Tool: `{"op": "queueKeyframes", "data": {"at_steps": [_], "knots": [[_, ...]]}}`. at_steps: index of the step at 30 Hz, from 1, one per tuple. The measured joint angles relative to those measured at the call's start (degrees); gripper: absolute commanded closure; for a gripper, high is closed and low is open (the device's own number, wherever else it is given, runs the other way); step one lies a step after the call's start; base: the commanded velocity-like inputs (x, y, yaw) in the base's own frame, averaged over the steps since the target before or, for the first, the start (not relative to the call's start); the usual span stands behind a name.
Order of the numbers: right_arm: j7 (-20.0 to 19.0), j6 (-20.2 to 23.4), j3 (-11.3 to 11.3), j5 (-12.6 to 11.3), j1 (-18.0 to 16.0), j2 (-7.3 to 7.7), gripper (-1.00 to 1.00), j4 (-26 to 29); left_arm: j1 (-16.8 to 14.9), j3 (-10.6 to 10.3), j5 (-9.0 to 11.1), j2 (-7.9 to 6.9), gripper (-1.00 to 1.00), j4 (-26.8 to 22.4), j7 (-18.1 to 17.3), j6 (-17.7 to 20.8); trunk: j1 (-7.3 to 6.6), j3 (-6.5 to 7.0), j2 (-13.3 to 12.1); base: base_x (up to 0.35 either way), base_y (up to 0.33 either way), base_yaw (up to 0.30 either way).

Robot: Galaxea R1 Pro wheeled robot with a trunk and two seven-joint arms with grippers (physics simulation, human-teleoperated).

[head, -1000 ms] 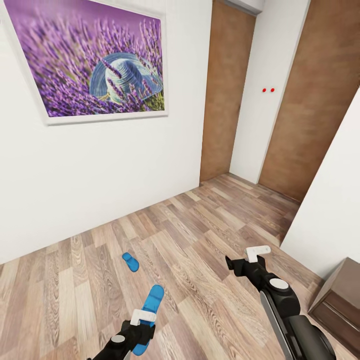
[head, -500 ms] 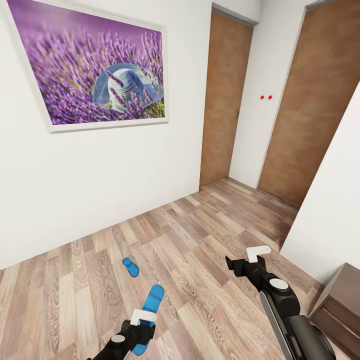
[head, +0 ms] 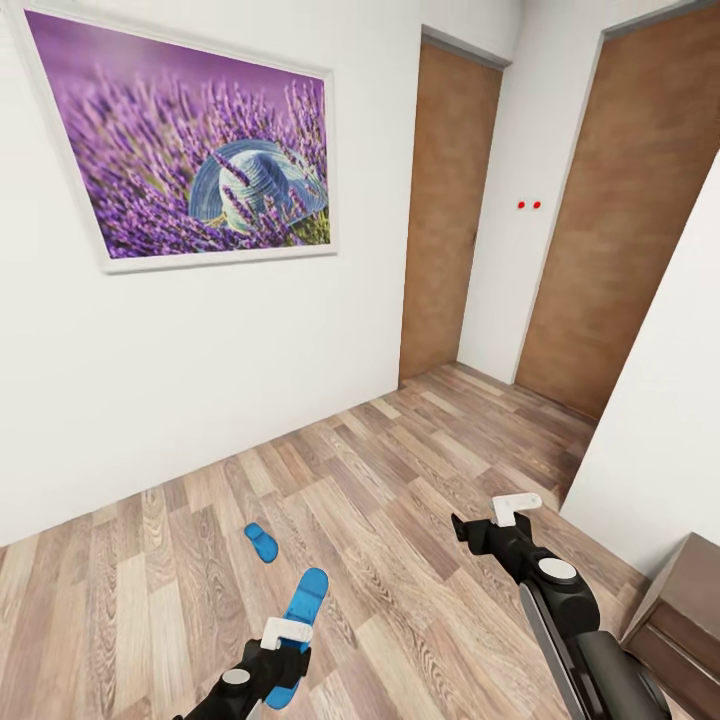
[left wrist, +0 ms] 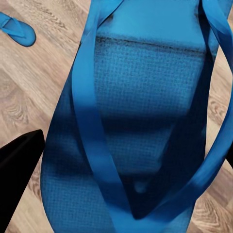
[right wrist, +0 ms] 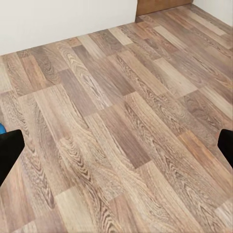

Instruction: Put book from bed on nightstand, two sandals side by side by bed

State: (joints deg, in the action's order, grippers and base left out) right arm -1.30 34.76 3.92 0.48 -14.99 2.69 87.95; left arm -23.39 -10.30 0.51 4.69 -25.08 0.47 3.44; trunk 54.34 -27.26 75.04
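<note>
Left gripper (head: pixel 287 650) is clamped on one blue sandal (head: pixel 303 610) for carrying; right gripper (head: pixel 490 520) is spread, empty; second sandal (head: pixel 262 543) lies on floor (head: pixel 400 480)

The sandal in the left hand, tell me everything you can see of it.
The held sandal is a bright blue flat flip-flop with a textured footbed and smooth Y-shaped straps. It looks like rubber or foam. The left hand grips one end, and the other end points forward, raised above the wooden floor. Its twin lies apart on the floor ahead.
</note>
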Motion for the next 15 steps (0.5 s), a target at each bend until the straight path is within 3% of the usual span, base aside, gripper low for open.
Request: {"op": "queueKeyframes", "data": {"at_steps": [7,15], "knots": [[-0.31,0.00,0.00,0.04,0.00,0.04,-1.00,0.02,0.01,0.00,-0.03,0.00,1.00,0.12,0.02,-0.17,-0.02,0.25,0.00,0.081,0.000,0.000],[-0.12,0.00,0.07,0.03,0.07,0.00,-1.00,0.03,0.01,0.00,-0.25,0.00,1.00,0.19,-0.03,-0.19,-0.03,0.29,0.00,0.290,0.000,0.005]]}}
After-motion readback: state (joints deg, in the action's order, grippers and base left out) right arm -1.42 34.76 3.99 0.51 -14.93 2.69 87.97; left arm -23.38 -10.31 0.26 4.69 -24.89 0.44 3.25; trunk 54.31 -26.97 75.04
